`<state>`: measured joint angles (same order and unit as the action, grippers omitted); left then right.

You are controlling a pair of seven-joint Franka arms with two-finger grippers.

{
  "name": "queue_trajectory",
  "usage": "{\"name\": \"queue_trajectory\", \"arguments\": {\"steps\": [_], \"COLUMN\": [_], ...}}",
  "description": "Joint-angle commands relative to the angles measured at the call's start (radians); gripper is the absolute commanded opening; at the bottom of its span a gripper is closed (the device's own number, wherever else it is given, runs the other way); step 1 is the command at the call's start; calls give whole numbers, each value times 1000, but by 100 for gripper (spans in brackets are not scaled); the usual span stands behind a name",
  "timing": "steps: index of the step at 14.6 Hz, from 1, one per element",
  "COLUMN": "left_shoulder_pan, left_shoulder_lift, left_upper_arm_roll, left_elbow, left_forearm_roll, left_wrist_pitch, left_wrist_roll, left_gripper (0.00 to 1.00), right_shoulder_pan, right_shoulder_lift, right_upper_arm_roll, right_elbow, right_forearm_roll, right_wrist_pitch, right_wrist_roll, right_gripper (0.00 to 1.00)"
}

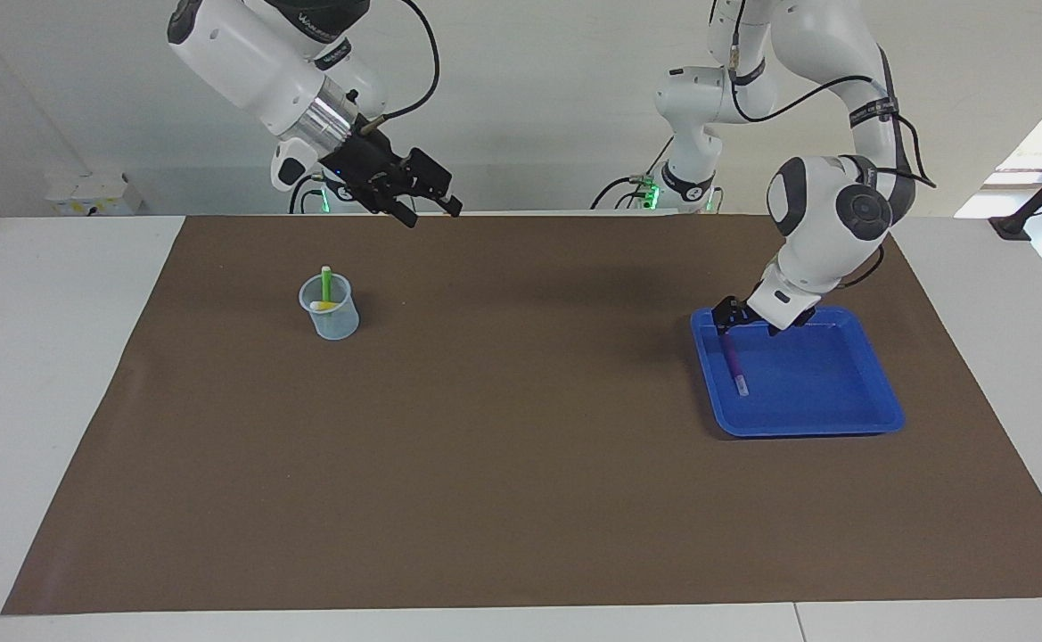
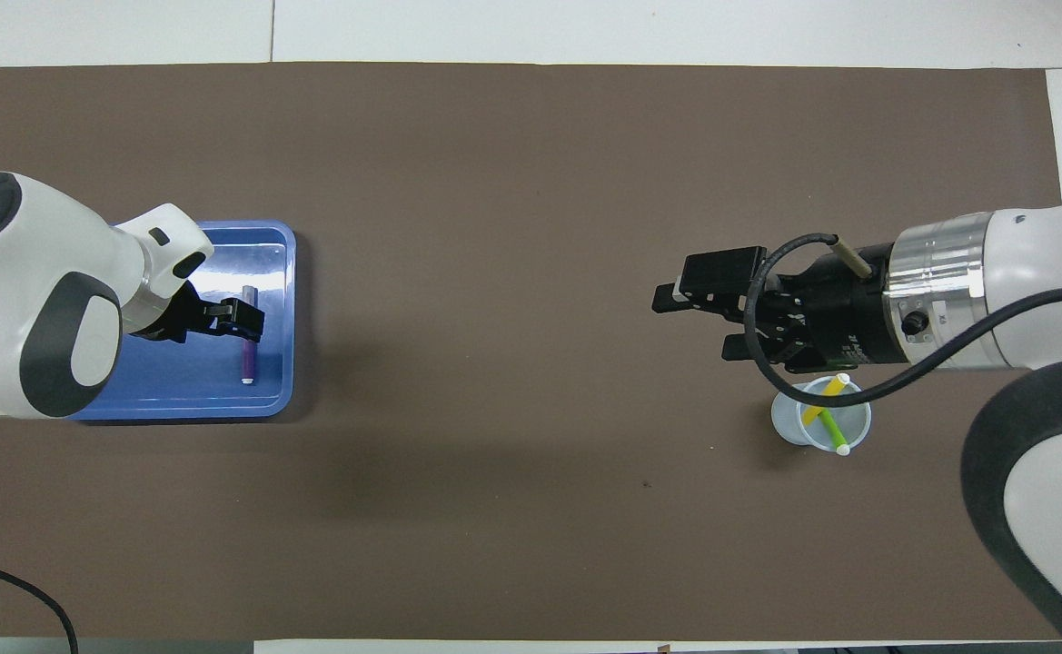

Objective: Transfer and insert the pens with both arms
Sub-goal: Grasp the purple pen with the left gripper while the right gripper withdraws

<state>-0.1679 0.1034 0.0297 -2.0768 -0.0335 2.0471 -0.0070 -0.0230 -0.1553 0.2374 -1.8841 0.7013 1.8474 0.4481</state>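
Your left gripper (image 1: 746, 319), jaws apart, hovers over the purple pen (image 1: 734, 366) in the blue tray (image 1: 850, 392); next: lower, clench & lift. Right gripper (image 1: 431, 207), jaws apart, empty, waits above the cup (image 1: 333, 312) w/ two pens.

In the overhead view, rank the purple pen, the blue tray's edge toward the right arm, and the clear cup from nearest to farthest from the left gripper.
1. The thin purple marker pen, lying in the tray right at the open left gripper.
2. The shallow blue plastic tray, its edge toward the right arm, just past the pen.
3. The clear plastic cup, toward the right arm's end, holding the yellow and green pens.
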Motion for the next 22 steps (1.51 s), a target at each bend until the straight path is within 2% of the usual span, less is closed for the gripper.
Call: {"name": "queue_trajectory", "arguments": {"steps": [1,4,11,17,20,22], "left_shoulder_pan": [7,21,19,19,18,19], "left_shoulder_lift": [12,41,102,140,145,145], "left_upper_arm_roll": [-4,-4,-4,-5,-4,-4], "left_elbow": [-26,-26,-26,-26,-26,-22], "left_forearm_roll": [46,46,57,57,57,57], "left_wrist_pitch": [57,91,162,206,212,206], "left_wrist_roll": [38,55,55,55,55,55], "left_gripper": [100,100,84,76,65,47], "right_shoulder_pan": [0,0,-2,0,0,0], "right_shoulder_lift": [-24,-26,-24,-26,-24,-24], "right_upper_arm_roll": [3,3,3,3,3,3], "right_elbow": [-29,-30,-32,-30,-32,-30], "right_forearm_roll": [26,24,24,24,24,24], "right_wrist_pitch": [19,18,19,19,19,19], "right_wrist_roll": [20,20,17,18,18,18], "right_gripper": [100,100,100,100,100,100]}}
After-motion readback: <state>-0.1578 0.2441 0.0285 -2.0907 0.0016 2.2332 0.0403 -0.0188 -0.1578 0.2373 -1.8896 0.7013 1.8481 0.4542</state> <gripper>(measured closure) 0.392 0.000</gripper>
